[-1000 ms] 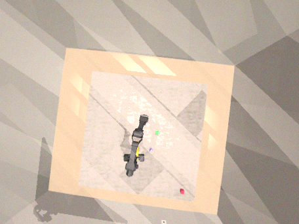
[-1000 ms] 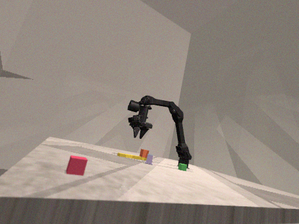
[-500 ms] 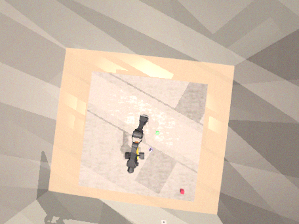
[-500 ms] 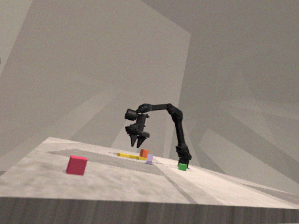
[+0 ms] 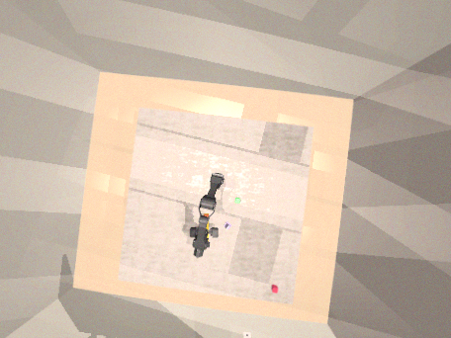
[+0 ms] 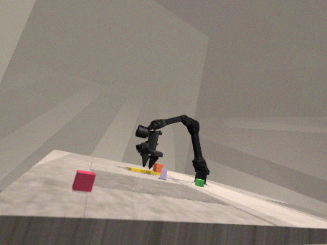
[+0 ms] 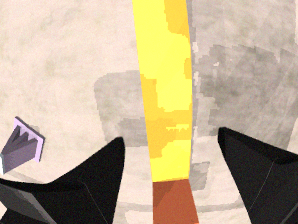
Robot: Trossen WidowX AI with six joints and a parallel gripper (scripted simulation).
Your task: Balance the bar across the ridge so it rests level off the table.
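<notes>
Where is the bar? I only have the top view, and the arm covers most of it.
Observer: In the wrist view the yellow bar runs lengthwise between the fingers of the open gripper, which holds nothing.
Operator: Is it up on the ridge?
Observer: Not by the exterior view. The bar lies low along the table, with one end by the orange block.
Operator: How high is the gripper?
Observer: In the exterior view its fingertips hang just above the bar, close beside the orange block.
</notes>
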